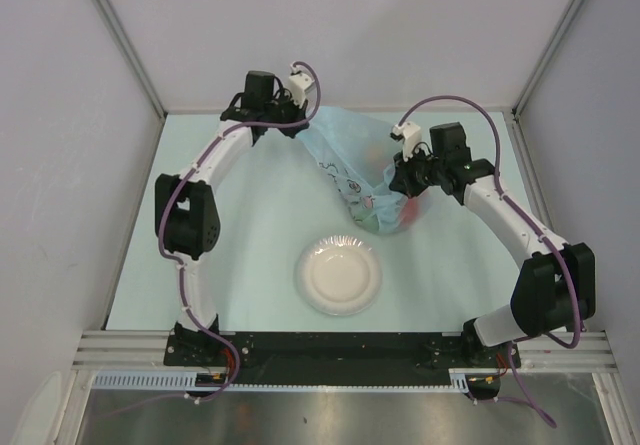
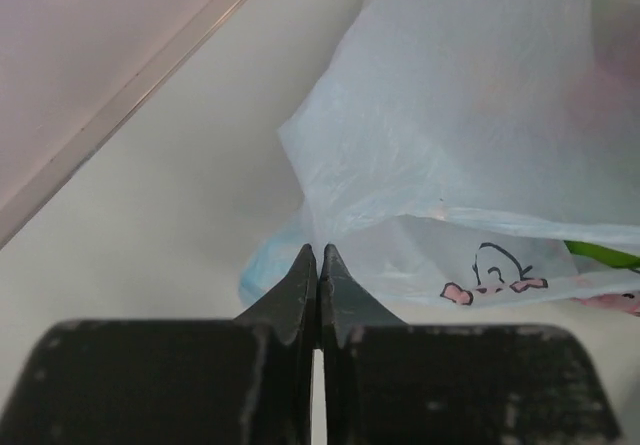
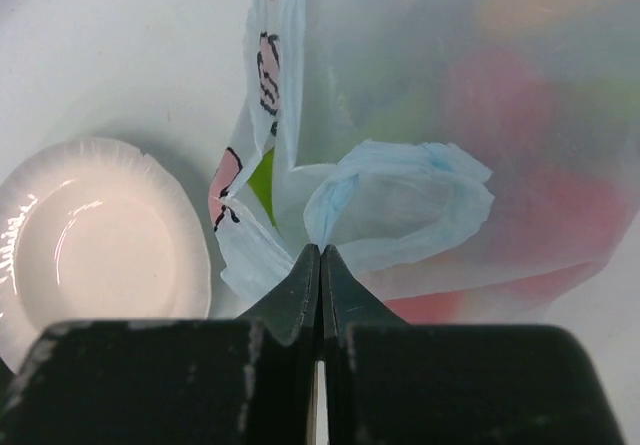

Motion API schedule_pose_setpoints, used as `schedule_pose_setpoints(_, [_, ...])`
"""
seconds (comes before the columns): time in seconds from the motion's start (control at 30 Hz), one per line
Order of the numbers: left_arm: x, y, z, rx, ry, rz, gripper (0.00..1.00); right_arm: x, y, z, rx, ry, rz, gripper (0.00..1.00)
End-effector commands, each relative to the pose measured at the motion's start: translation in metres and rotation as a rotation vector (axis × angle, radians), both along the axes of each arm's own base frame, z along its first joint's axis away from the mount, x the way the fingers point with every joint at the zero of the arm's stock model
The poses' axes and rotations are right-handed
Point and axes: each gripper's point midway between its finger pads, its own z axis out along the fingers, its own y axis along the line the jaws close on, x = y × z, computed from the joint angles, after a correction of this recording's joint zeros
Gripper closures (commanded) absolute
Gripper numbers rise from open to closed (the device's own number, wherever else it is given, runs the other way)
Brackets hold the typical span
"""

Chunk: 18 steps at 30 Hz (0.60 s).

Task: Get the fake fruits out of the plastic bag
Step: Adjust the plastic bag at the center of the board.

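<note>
Plate, white, round, ridged (image 1: 340, 275), lies nearest the arm bases; beyond it the crinkly translucent light-blue plastic bag (image 1: 345, 155) holds blurred fake fruits (image 3: 575, 205). Right gripper (image 3: 320, 250) clamps its handle loop (image 3: 400, 200); farther back, left gripper (image 2: 318, 253) pinches its edge, jaws together

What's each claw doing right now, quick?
Left gripper: closed, pinching the plastic bag at its edge.
Right gripper: closed on the bag's handle loop.

A pale table (image 1: 262, 227) bears the plastic bag (image 1: 345, 153) and a white plate (image 1: 340, 273).
</note>
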Motion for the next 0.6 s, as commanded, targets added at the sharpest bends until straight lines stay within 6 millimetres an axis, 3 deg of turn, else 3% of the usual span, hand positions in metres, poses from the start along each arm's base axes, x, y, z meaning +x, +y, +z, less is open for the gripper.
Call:
schedule_pose_setpoints(0.0, [0.008, 0.001, 0.048, -0.044, -0.089, 0.009, 1.0, 0.054, -0.001, 0.057, 0.067, -0.185, -0.118, 1.0])
schedule_pose_setpoints(0.1, [0.021, 0.023, 0.092, -0.149, -0.121, 0.108, 1.0, 0.094, 0.007, 0.066, 0.083, -0.226, -0.158, 1.0])
schedule_pose_setpoints(0.13, [0.029, 0.043, 0.106, -0.178, -0.131, 0.155, 1.0, 0.113, 0.013, 0.1, 0.115, -0.299, -0.162, 1.0])
schedule_pose_setpoints(0.17, [0.031, 0.053, 0.119, -0.199, -0.137, 0.193, 1.0, 0.132, 0.019, 0.085, 0.112, -0.27, -0.169, 1.0])
schedule_pose_setpoints(0.2, [0.031, 0.072, 0.145, -0.242, -0.16, 0.252, 1.0, 0.145, 0.025, 0.098, 0.126, -0.302, -0.166, 1.0])
schedule_pose_setpoints(0.23, [0.028, 0.079, 0.157, -0.26, -0.175, 0.273, 1.0, 0.162, 0.033, 0.13, 0.155, -0.377, -0.16, 1.0])
schedule_pose_setpoints(0.3, [0.012, 0.098, 0.189, -0.298, -0.24, 0.296, 1.0, 0.192, 0.051, 0.132, 0.151, -0.427, -0.149, 1.0])
schedule_pose_setpoints(0.33, [0.007, 0.105, 0.202, -0.306, -0.268, 0.309, 1.0, 0.203, 0.057, 0.179, 0.185, -0.534, -0.143, 1.0])
schedule_pose_setpoints(0.37, [0.004, 0.111, 0.208, -0.31, -0.278, 0.322, 1.0, 0.221, 0.067, 0.164, 0.172, -0.54, -0.136, 1.0])
schedule_pose_setpoints(0.43, [-0.006, 0.126, 0.234, -0.318, -0.33, 0.351, 1.0, 0.238, 0.073, 0.188, 0.197, -0.619, -0.151, 1.0])
schedule_pose_setpoints(0.47, [-0.009, 0.13, 0.242, -0.317, -0.349, 0.362, 1.0, 0.245, 0.074, 0.221, 0.241, -0.692, -0.181, 1.0])
schedule_pose_setpoints(0.5, [-0.013, 0.136, 0.253, -0.307, -0.38, 0.379, 1.0, 0.254, 0.075, 0.218, 0.255, -0.696, -0.192, 1.0])
schedule_pose_setpoints(0.57, [-0.036, 0.137, 0.28, -0.313, -0.435, 0.372, 1.0, 0.254, 0.079, 0.229, 0.282, -0.729, -0.176, 1.0])
